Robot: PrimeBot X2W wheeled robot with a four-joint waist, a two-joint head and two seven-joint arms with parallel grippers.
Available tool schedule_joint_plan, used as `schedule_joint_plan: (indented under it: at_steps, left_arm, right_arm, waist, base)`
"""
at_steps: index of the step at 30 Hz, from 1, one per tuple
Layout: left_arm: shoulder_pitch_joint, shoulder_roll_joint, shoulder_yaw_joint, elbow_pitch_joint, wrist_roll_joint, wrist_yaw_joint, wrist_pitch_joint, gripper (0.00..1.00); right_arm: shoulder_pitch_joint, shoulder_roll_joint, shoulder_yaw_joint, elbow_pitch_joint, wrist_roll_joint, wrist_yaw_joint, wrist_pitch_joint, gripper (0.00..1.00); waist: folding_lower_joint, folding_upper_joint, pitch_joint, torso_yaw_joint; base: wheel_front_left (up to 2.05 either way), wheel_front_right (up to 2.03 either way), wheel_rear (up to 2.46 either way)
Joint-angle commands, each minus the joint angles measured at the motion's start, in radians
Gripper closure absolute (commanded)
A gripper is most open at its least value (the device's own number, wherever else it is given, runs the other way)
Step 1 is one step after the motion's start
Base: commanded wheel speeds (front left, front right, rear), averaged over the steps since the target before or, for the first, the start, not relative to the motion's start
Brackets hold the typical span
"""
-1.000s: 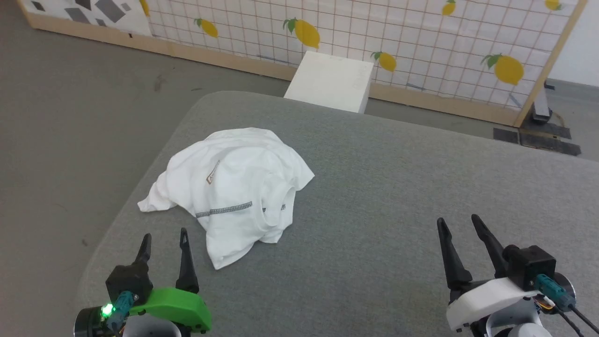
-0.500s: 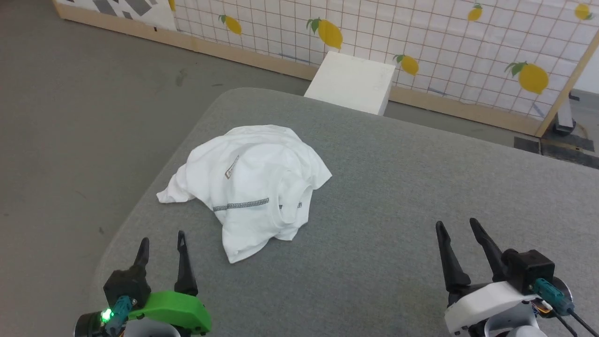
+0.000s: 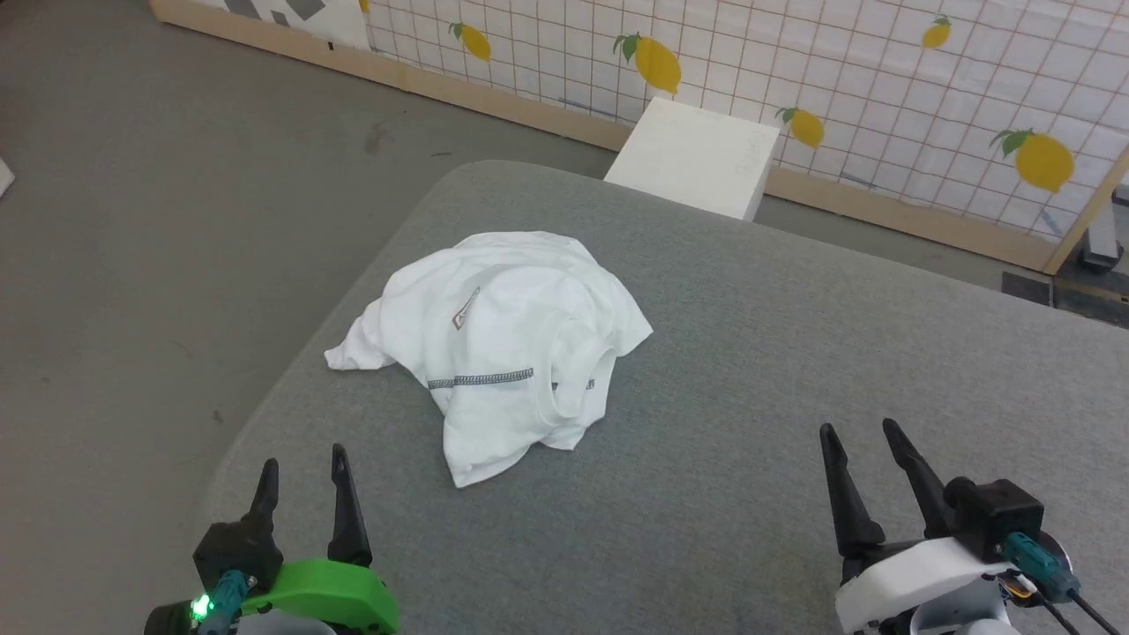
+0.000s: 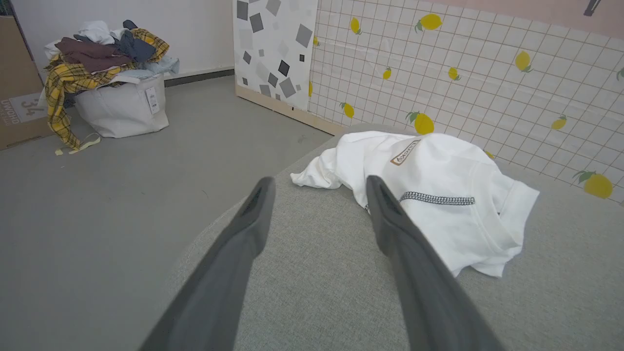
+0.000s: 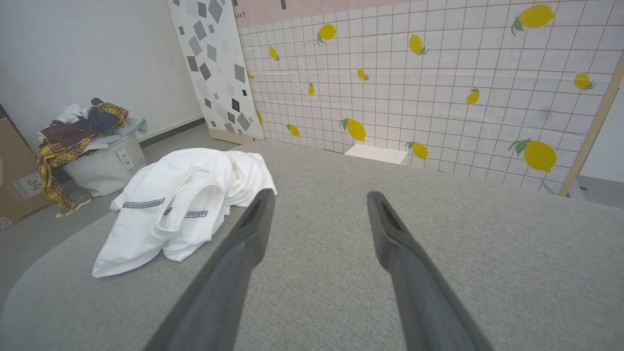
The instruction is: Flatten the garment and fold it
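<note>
We see both arms low at the near edge of the counter [image 3: 750,370] in the head view. The left tool [image 3: 303,456] sits at 7 o'clock on its green wrist housing and the right tool [image 3: 856,426] at 5 o'clock on its white one. Each points its long dark fingers away from the body, tilted slightly to the left. Both tools are released, with a clear gap between the fingers, nothing between them and nothing touched (the wrist views show the same spread fingers over bare grey fabric). We count two tools and four fingers in all. There is one garment [image 3: 520,344], a white T-shirt heaped in a crumpled mound on the left half of the counter, close to its left edge. It is at about 1 o'clock from the left tool and 10 o'clock from the right tool, well apart from both. On it we count one small reddish print [image 3: 467,308] near the top of the heap and one dark dotted stitch line [image 3: 481,380], broken into two visible stretches by a fold. Past the far edge of the counter, at 1 o'clock from the garment, one white box [image 3: 697,159] stands on the floor [image 3: 176,220] against the lemon-print panel [image 3: 882,88]. In the left wrist view, one laundry basket [image 4: 122,105] piled with mixed clothes stands at 10 o'clock.
</note>
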Motion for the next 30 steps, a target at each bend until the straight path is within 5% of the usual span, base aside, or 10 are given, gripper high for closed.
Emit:
schedule_joint_plan:
  at_steps: [1, 22, 30]
  left_arm:
    - [0.014, -0.003, 0.001, 0.006, 0.001, 0.007, -0.011, 0.0]
    - [0.026, -0.001, -0.004, 0.022, -0.005, 0.03, -0.054, 0.0]
    - [-0.032, -0.002, -0.014, 0.026, -0.047, 0.009, -0.053, 0.0]
  right_arm:
    - [0.013, -0.001, 0.001, 0.007, 0.009, -0.001, -0.012, 0.0]
    - [0.015, -0.001, 0.011, 0.052, 0.02, -0.001, -0.054, 0.0]
    - [-0.002, -0.001, 0.009, 0.032, 0.008, -0.001, -0.044, 0.0]
  waist:
    - [0.0, 0.0, 0.001, 0.008]
    - [0.0, 0.0, -0.004, 0.076]
    - [0.0, 0.0, 0.034, 0.037]
  base:
    - [0.0, 0.0, 0.0]
    - [0.0, 0.0, 0.0]
    - [0.0, 0.0, 0.0]
